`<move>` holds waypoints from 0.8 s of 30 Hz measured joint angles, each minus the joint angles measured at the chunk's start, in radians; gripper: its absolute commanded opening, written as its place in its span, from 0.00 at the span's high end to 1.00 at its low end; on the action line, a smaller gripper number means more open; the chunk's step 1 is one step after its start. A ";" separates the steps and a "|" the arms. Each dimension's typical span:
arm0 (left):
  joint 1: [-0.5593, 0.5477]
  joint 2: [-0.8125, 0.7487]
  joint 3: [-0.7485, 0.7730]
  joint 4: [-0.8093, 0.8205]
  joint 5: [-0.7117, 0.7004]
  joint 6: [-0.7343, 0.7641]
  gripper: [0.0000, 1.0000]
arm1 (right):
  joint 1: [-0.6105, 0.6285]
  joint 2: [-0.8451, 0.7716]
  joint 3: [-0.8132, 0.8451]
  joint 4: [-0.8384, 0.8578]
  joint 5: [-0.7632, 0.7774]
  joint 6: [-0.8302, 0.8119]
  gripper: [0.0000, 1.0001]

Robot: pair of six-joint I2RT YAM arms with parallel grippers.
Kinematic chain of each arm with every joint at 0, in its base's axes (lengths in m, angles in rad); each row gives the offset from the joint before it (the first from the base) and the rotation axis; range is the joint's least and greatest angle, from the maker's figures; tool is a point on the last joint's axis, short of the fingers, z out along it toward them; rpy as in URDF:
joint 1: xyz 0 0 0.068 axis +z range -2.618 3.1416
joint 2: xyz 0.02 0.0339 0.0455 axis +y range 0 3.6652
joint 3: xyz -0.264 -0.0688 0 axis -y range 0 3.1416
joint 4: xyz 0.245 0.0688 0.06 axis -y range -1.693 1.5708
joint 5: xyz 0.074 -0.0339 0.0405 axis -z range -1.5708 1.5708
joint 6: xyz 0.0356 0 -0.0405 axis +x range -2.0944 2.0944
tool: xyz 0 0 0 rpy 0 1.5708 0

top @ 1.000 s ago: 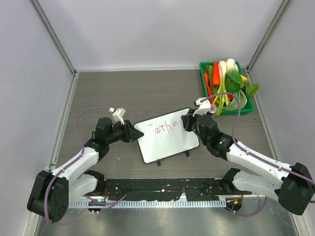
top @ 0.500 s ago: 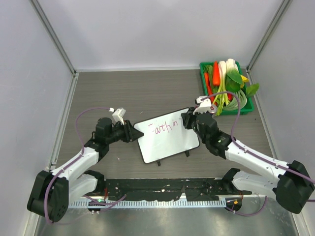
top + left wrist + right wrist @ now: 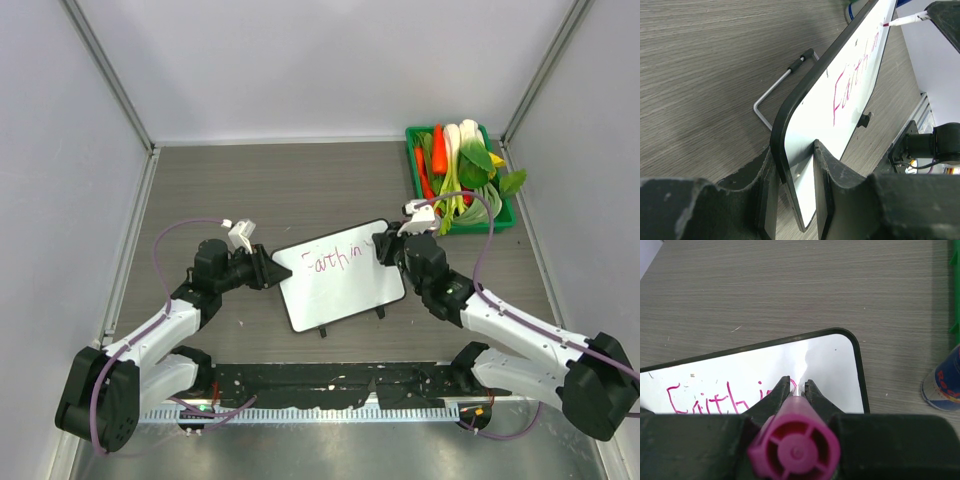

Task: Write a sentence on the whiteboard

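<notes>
We had the whiteboard (image 3: 345, 295) lying slanted on the grey surface (image 3: 250, 180), between the two arms. The pink writing (image 3: 335, 260) on its upper line read "Faith in", and below that the board was blank.

The left tool (image 3: 272, 270) was pinching the board's left edge. Its wrist camera made that plain: one finger sat on the white face and one behind it, with the dark rim between them. That view alone showed the board tilted up off the surface. It also showed a bent wire foot (image 3: 775, 95) behind the board and a small black knob (image 3: 865, 119) on its far edge. From there "Faith" ran away from us at a steep slant.

The right tool (image 3: 382, 248) was pressed together on a pink marker (image 3: 795, 452) at the board's top right corner. The marker's round end cap filled the bottom of the right wrist view. The fingers there hid the last letters, so we read only "Faith i". The tip itself showed best from the left wrist, at the board's far end.

The right wrist also caught a blue can (image 3: 940, 382) with red lettering, cut off by the frame and unreadable. From above we saw a green tray (image 3: 497, 222) of vegetables (image 3: 455, 165) at the back right.
</notes>
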 measured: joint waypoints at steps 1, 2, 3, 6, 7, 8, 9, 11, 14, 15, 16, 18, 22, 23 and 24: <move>0.000 0.000 0.000 0.000 0.000 0.000 1.00 | -0.001 -0.008 -0.008 -0.001 -0.002 0.003 0.99; 0.000 0.000 0.000 0.000 0.000 0.000 1.00 | -0.001 -0.016 -0.017 -0.003 -0.003 0.006 0.99; 0.000 0.000 0.000 0.000 0.000 0.000 1.00 | -0.001 -0.023 -0.023 -0.006 -0.004 0.010 0.99; 0.000 0.000 0.000 0.000 0.000 0.000 1.00 | -0.001 -0.034 -0.031 -0.013 -0.009 0.015 0.99; 0.000 0.000 0.000 0.000 0.000 0.000 1.00 | -0.001 -0.037 -0.033 -0.015 -0.010 0.016 0.99; 0.000 0.000 0.000 0.000 0.000 0.000 1.00 | -0.001 -0.042 -0.035 -0.020 -0.010 0.017 0.99; 0.000 0.000 0.000 0.000 0.000 0.000 1.00 | -0.001 -0.043 -0.035 -0.023 -0.010 0.017 0.98; 0.000 0.000 0.000 0.000 0.000 0.000 1.00 | -0.001 -0.043 -0.035 -0.026 -0.010 0.017 0.99; 0.000 0.000 0.000 0.000 0.000 0.000 1.00 | -0.001 -0.043 -0.030 -0.034 -0.010 0.017 0.99; 0.000 0.000 0.000 0.000 0.000 0.000 1.00 | -0.001 -0.043 -0.027 -0.037 -0.010 0.017 0.98; 0.000 0.000 0.000 0.000 0.001 0.000 1.00 | -0.001 -0.043 -0.021 -0.043 -0.009 0.017 0.99; 0.000 0.000 0.000 0.000 0.001 0.000 1.00 | -0.002 -0.043 -0.010 -0.047 -0.008 0.015 0.99; 0.000 0.000 0.000 0.000 0.001 0.000 1.00 | -0.002 -0.042 0.023 -0.049 0.003 0.008 0.99; 0.000 0.000 0.000 0.000 0.001 0.000 1.00 | -0.002 -0.040 0.031 -0.049 0.008 0.006 0.99; 0.000 0.000 0.000 0.000 0.001 0.000 1.00 | -0.002 -0.036 0.040 -0.048 0.011 0.005 0.99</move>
